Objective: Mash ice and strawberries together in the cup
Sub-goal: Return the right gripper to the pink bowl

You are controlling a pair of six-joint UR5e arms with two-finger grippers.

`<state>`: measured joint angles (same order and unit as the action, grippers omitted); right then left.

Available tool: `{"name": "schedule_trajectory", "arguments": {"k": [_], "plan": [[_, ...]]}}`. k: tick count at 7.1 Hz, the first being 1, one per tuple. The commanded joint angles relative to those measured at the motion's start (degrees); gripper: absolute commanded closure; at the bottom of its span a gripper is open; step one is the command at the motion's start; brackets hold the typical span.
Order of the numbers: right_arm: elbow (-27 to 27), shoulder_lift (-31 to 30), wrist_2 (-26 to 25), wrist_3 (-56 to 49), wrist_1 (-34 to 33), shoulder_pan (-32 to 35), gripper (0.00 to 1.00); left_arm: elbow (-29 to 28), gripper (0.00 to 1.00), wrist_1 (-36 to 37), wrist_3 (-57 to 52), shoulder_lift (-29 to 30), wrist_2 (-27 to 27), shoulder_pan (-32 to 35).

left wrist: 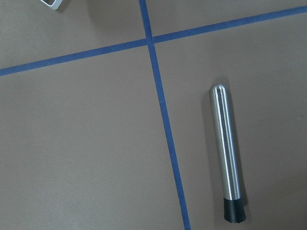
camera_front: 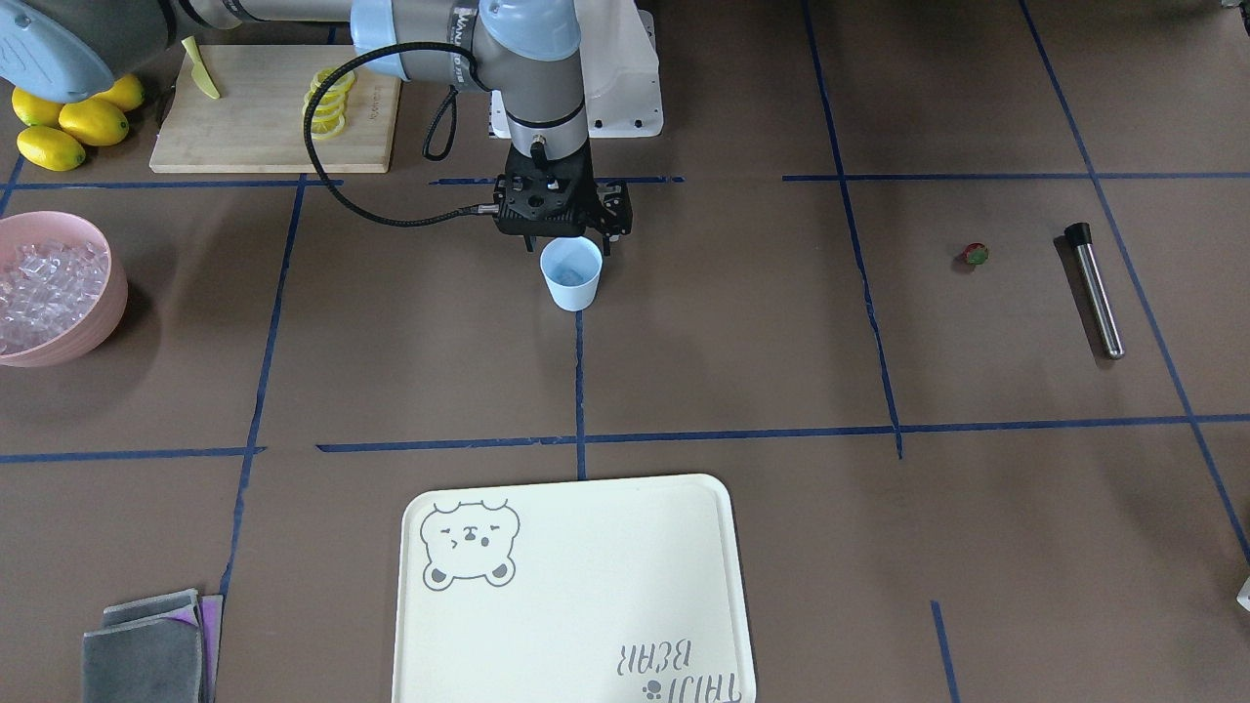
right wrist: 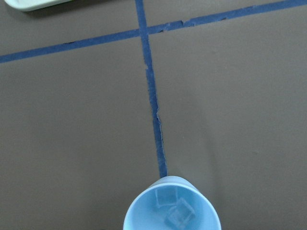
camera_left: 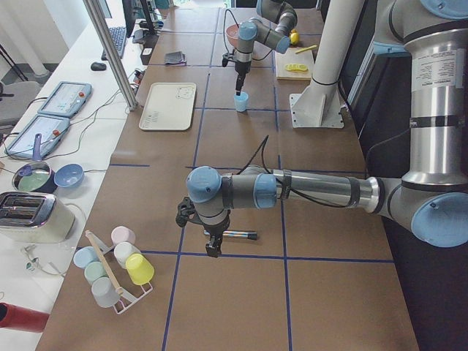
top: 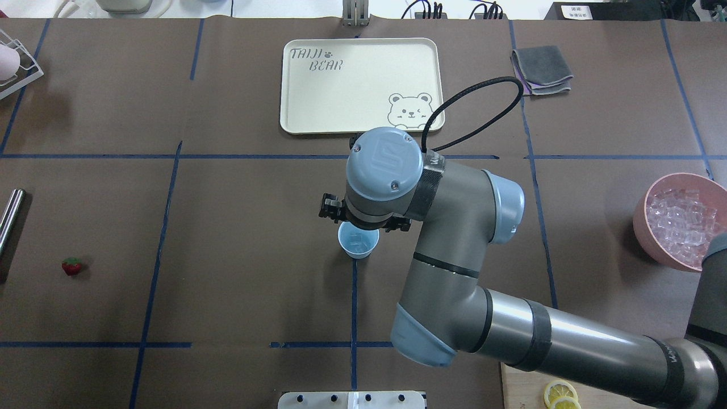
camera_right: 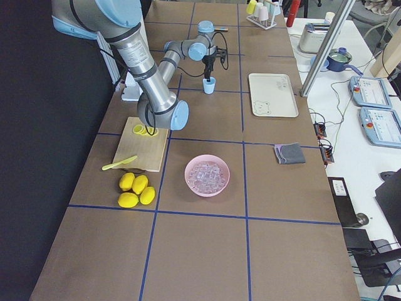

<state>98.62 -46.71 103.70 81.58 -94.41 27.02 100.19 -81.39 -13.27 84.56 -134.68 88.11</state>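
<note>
The light-blue cup (camera_front: 572,276) stands at the table's middle, also in the overhead view (top: 358,240). The right wrist view shows two clear ice cubes (right wrist: 173,207) inside the cup (right wrist: 144,215). My right gripper (camera_front: 564,242) hangs just above the cup's far rim, fingers apart and empty. More ice (camera_front: 44,283) fills a pink bowl (camera_front: 103,322). The strawberry (camera_front: 975,254) lies alone on the table, far from the cup. My left gripper (camera_left: 213,250) hovers over a steel muddler (left wrist: 225,153); it is wide open.
A cream bear tray (camera_front: 586,576) lies on the operators' side of the cup. A cutting board (camera_front: 254,127) with lemon slices and a knife, whole lemons (camera_front: 68,122) and folded grey cloths (camera_front: 146,644) sit on my right side. A rack of cups (camera_left: 117,270) stands past the muddler.
</note>
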Motion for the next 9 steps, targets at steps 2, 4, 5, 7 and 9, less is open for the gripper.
{"name": "schedule_trajectory", "arguments": {"k": [2,4,5,7,9], "plan": [[12.6,-14.7,9.7,-15.2,0.0,11.9,0.01,-0.2,0.0,0.0,0.0,0.0,0.0,-0.1],[19.0,-28.9,17.0,-32.2,0.6,22.6,0.01,-0.3,0.0,0.0,0.0,-0.1,0.0,-0.1],[20.1,-35.1,19.8,-40.9,0.7,28.5,0.01,-0.3,0.0,0.1,0.0,-0.1,0.0,-0.1],[20.5,-47.0,23.7,-49.5,6.0,36.1,0.01,-0.3,0.0,0.1,-0.1,-0.1,0.0,-0.2],[19.1,-55.7,23.7,-47.5,17.0,36.2,0.07,-0.4,0.0,0.1,0.0,-0.1,0.0,-0.4]]}}
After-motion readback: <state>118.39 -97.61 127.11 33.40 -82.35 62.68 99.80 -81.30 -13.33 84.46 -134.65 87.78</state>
